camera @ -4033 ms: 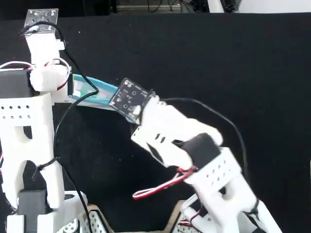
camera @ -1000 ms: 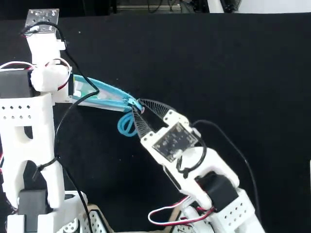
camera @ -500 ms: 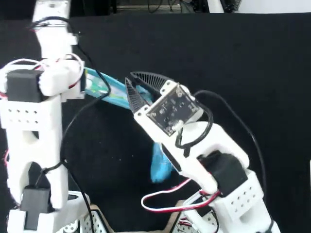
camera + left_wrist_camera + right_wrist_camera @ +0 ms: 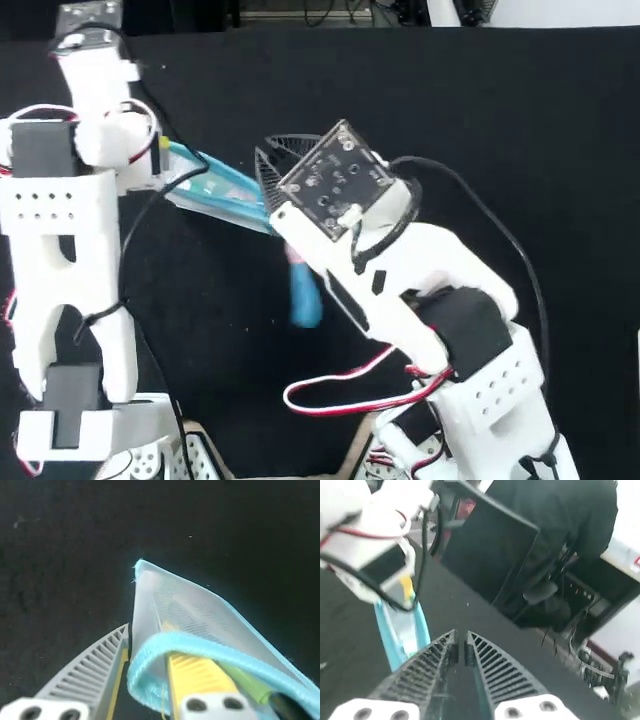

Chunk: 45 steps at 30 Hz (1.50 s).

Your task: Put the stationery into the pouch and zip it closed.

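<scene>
My left gripper is partly open around one end of the translucent pouch with its blue zip edge. A yellow finger lies against the near side of the pouch, a grey finger on the other side. A green item shows through the mesh. In the high view the pouch slants from the left gripper toward the right arm. The right gripper stands over the pouch's far end, fingers together. A blue strap hangs below that end. The right gripper shows nothing between its fingers; the pouch lies beyond them.
The table is covered in black cloth. The left arm's white body stands along the left edge, and the right arm's body fills the lower middle. Dark room equipment stands beyond the table's far edge.
The right gripper left the pouch's zip end, rose and turned over the pouch. The left arm shifted with the pouch. The blue strap, looped at the zip end before, now dangles.
</scene>
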Tool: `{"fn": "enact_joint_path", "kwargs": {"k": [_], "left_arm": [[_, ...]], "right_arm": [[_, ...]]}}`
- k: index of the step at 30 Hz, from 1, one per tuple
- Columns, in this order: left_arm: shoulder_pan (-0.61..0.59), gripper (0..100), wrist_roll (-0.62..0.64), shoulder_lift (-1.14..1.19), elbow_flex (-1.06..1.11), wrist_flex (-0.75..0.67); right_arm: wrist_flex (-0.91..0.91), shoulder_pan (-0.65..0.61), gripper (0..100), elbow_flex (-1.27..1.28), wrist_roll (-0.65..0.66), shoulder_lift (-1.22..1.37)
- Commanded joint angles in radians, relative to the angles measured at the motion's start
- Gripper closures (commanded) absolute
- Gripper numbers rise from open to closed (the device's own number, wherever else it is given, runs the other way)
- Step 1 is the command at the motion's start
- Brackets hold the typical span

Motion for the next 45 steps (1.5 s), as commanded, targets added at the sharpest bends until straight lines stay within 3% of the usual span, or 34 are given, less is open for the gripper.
{"fn": "enact_joint_path", "kwargs": {"k": [1,5,9,14,19,24,30,38,45], "left_arm": [[-0.048,89,0.008,0.0,-0.056,0.002],[-0.064,89,0.008,0.0,-0.022,-0.003],[-0.064,89,0.008,0.0,0.015,-0.041],[-0.065,89,0.008,0.0,0.064,-0.044],[-0.065,89,0.008,0.0,0.082,-0.058],[-0.065,89,0.008,0.0,0.082,-0.069],[-0.065,89,0.008,0.0,0.084,-0.068],[-0.064,89,0.008,0.0,0.084,-0.066],[-0.062,89,0.008,0.0,0.084,-0.066]], "right_arm": [[0.164,0.023,98.5,-0.047,-0.003,0.004],[0.256,0.023,98.5,0.096,-0.005,0.004],[0.072,0.017,96.7,0.309,-0.043,0.004],[-0.092,0.018,81.2,0.475,-0.143,0.004],[-0.149,-0.018,81.5,0.541,-0.167,0.004],[-0.098,-0.043,81.8,0.538,-0.164,-0.015],[0.003,-0.084,81.9,0.559,-0.172,-0.223],[-0.388,-0.155,81.9,0.921,-0.176,-0.375],[-0.606,-0.055,81.9,1.04,-0.296,-0.377]]}}
